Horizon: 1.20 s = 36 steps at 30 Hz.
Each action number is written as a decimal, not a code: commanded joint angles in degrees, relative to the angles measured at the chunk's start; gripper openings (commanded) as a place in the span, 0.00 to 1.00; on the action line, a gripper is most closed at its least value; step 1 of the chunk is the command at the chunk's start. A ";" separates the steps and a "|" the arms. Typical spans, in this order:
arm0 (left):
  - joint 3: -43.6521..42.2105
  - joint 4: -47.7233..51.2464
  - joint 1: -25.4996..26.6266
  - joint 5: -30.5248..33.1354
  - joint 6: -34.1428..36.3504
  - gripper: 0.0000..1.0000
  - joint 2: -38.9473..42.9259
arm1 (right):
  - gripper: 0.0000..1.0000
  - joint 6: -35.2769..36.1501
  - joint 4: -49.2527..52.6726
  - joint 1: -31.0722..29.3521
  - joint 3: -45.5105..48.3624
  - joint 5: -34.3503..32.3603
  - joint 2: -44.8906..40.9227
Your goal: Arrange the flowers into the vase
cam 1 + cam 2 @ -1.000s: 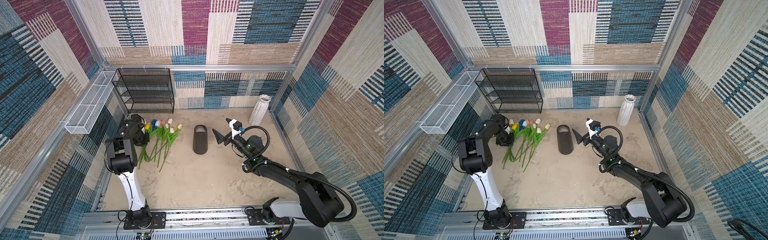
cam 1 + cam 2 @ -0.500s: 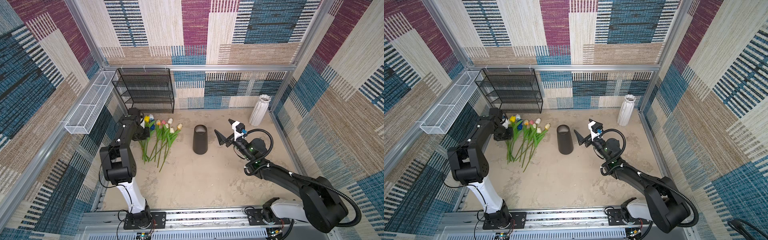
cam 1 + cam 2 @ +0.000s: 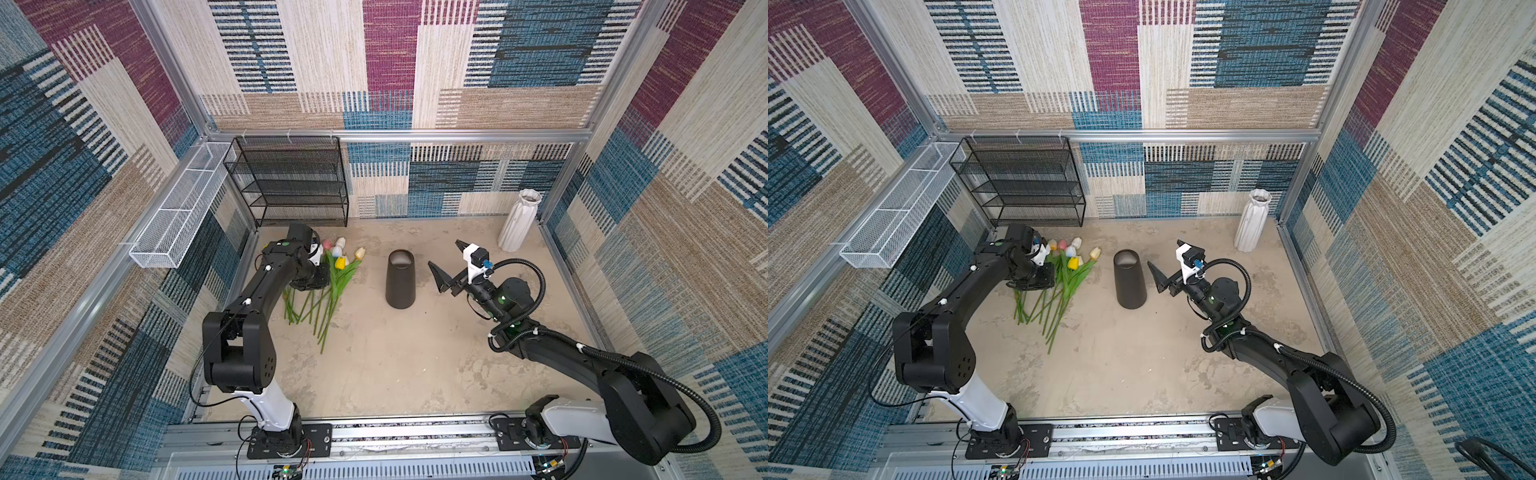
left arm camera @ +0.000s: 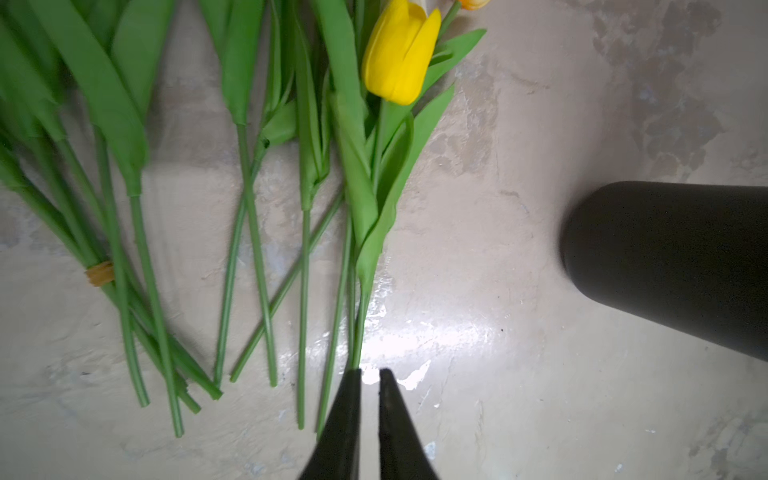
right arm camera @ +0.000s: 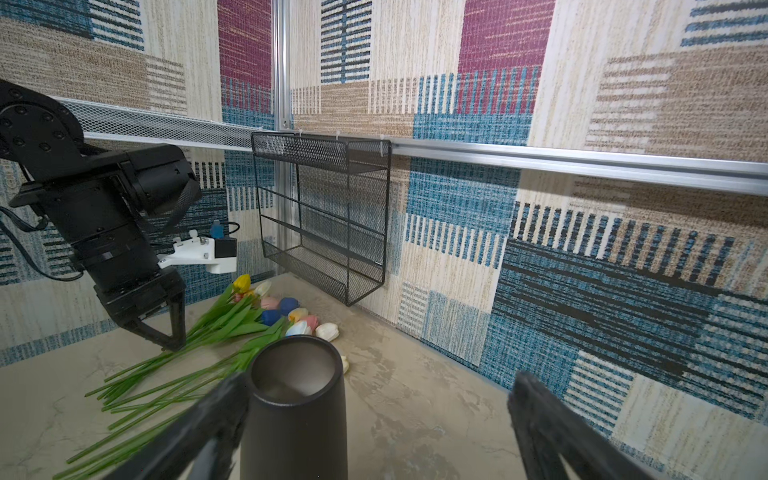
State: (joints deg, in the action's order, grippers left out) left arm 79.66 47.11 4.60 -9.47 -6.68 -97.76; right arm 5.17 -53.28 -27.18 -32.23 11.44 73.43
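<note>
The flowers [image 3: 332, 274] [image 3: 1067, 274] lie in a loose fan on the table, left of the dark tapered vase [image 3: 400, 278] [image 3: 1129, 280], heads toward the back wall. My left gripper [image 3: 311, 281] [image 4: 368, 372] [image 5: 174, 345] is nearly shut, tips raised over the stems [image 4: 249, 249]. A yellow tulip's [image 4: 399, 54] stem runs under one fingertip; I cannot tell if it is pinched. My right gripper [image 3: 448, 259] [image 3: 1168, 258] [image 5: 378, 384] stands wide open just right of the vase [image 5: 297, 415], one finger beside its wall, holding nothing.
A black wire shelf [image 3: 291, 183] stands against the back wall behind the flowers. A white mesh basket [image 3: 178, 208] hangs on the left wall. A white ribbed vase [image 3: 519, 220] stands in the back right corner. A rubber band [image 4: 99, 274] binds several stems.
My left gripper has moved from the flower heads' left side rightward and forward over the leaves and stems, and has nearly closed. The right gripper has barely shifted and stays open.
</note>
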 commanded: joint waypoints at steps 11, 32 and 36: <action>-1.26 -3.27 1.12 -3.13 -0.59 0.34 -6.38 | 1.00 -0.68 -1.13 -0.07 -1.42 1.01 1.26; -3.94 -3.81 3.49 3.61 -1.86 0.34 -9.08 | 1.00 -0.79 -2.38 -0.07 -0.73 1.30 0.84; -3.42 -3.96 3.57 3.41 -1.77 0.26 -11.81 | 1.00 -0.96 -2.44 -0.07 -0.58 1.15 0.42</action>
State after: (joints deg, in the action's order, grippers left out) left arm 75.42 42.74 8.05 -6.17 -8.40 -108.60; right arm 4.78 -53.28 -27.16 -32.95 12.91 74.35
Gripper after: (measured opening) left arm 0.280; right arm 0.997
